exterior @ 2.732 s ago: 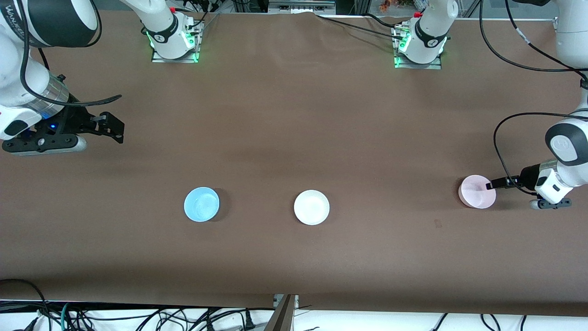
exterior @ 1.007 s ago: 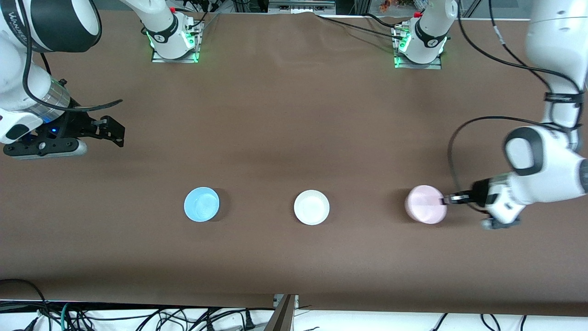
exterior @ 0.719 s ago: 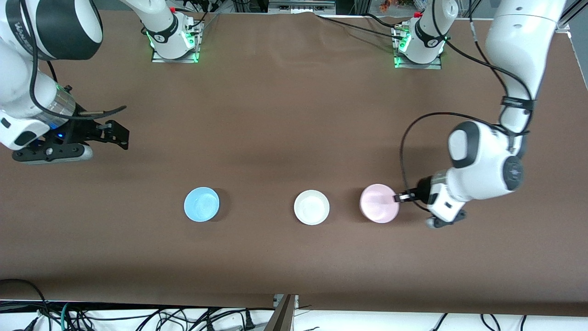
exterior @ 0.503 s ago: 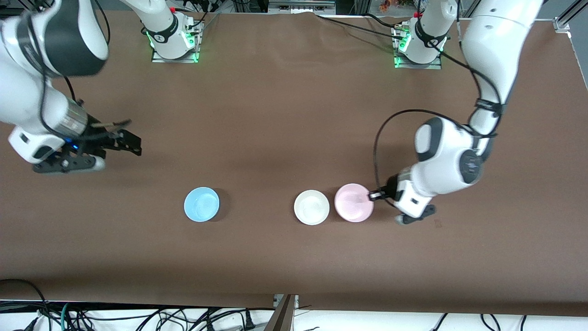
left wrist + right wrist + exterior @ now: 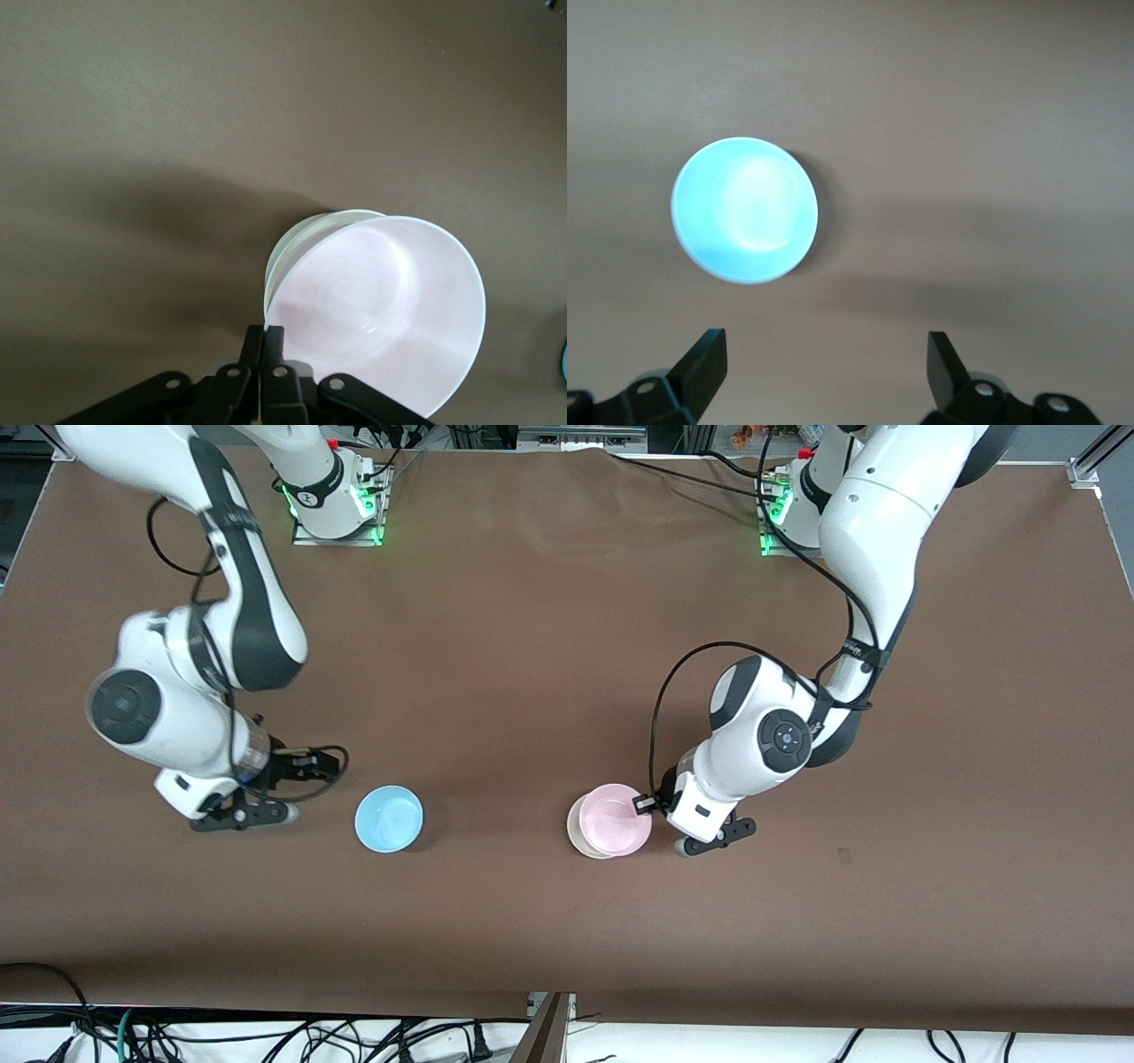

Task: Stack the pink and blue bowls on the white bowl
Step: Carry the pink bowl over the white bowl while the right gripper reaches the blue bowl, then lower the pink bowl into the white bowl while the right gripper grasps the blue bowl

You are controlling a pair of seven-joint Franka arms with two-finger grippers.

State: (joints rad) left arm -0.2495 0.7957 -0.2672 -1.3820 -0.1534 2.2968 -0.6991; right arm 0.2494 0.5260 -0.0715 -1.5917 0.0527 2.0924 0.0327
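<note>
My left gripper (image 5: pixel 645 804) is shut on the rim of the pink bowl (image 5: pixel 614 819) and holds it just over the white bowl (image 5: pixel 578 834), which shows only as a crescent under it. In the left wrist view the pink bowl (image 5: pixel 381 310) covers most of the white bowl (image 5: pixel 306 237), with my fingers (image 5: pixel 263 341) pinching its rim. The blue bowl (image 5: pixel 388 818) stands on the table toward the right arm's end. My right gripper (image 5: pixel 319 762) is open and empty, beside the blue bowl. In the right wrist view the blue bowl (image 5: pixel 744 209) lies ahead of the open fingers (image 5: pixel 709 359).
The brown table cover (image 5: pixel 567 646) carries only the three bowls. The arm bases (image 5: pixel 332 505) stand along the table's back edge. Loose cables (image 5: pixel 266 1036) hang below the edge nearest the front camera.
My left gripper has carried the pink bowl across the table from the left arm's end to over the white bowl. My right arm has swung down beside the blue bowl.
</note>
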